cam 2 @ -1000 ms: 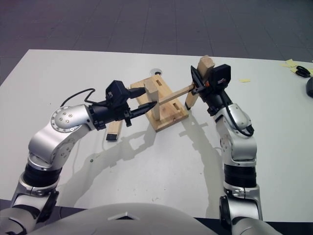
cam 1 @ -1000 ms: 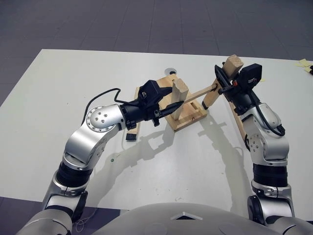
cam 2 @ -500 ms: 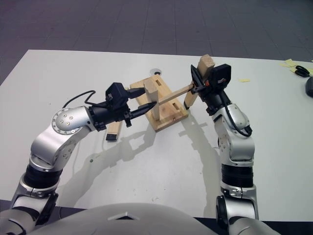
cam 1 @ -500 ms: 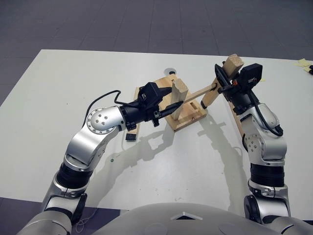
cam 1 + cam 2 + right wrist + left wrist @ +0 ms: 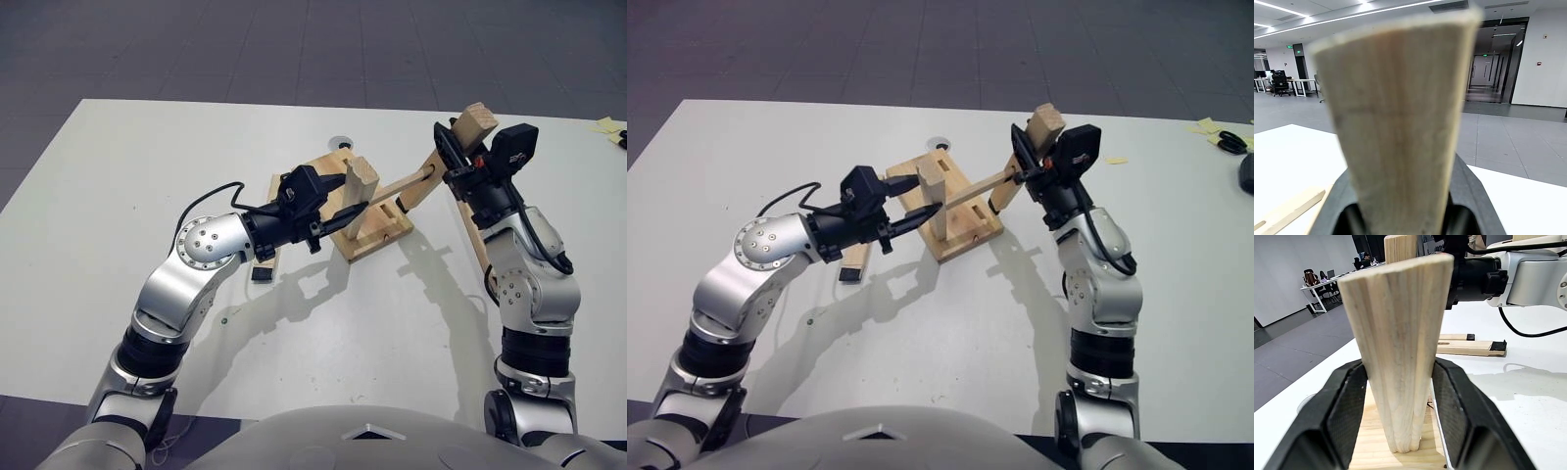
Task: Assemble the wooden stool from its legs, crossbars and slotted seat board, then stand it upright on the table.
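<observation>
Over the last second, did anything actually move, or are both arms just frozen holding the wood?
The right pincer swung a little to the robot's right and tipped the wooden leg it grips, so the leg's top now leans further outward. Nothing was grabbed or released. The left pincer kept its hold on the upright leg on the seat board, and the crossbar still spans both legs.
</observation>
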Controlling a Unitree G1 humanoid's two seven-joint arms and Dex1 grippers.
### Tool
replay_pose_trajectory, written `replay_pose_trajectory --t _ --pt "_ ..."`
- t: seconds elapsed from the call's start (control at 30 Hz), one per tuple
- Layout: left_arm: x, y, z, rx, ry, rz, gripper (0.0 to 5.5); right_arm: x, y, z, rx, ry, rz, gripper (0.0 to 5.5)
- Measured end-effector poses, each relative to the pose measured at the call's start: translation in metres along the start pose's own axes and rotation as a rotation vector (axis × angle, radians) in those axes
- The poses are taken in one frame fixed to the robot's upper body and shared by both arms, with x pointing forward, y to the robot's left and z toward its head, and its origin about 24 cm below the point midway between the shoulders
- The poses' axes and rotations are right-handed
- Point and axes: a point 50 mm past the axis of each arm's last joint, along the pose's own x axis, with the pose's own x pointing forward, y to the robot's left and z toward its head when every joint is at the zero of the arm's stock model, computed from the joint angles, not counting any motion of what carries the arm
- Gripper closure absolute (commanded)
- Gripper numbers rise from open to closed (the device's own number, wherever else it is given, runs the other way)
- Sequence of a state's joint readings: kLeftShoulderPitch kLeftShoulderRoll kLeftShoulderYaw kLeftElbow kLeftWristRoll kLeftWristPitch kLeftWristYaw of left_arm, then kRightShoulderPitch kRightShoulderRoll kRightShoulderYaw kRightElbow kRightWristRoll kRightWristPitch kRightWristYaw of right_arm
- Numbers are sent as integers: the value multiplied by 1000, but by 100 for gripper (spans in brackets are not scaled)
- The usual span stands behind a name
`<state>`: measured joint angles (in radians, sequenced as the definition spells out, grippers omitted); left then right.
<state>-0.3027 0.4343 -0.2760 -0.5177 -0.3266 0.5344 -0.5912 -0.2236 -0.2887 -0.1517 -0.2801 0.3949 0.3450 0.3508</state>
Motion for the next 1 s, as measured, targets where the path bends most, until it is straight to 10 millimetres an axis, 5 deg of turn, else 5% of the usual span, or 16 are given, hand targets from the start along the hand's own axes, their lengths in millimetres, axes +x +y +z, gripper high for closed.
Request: replay_pose_trajectory --t 0.5,1.0 --pt "-8 7 -2 -13 9 9 346 13 4 26 -47 -25 142 447" --pt "-10 12 -3 2 25 -4 346 8 -4 13 207 91 102 447"
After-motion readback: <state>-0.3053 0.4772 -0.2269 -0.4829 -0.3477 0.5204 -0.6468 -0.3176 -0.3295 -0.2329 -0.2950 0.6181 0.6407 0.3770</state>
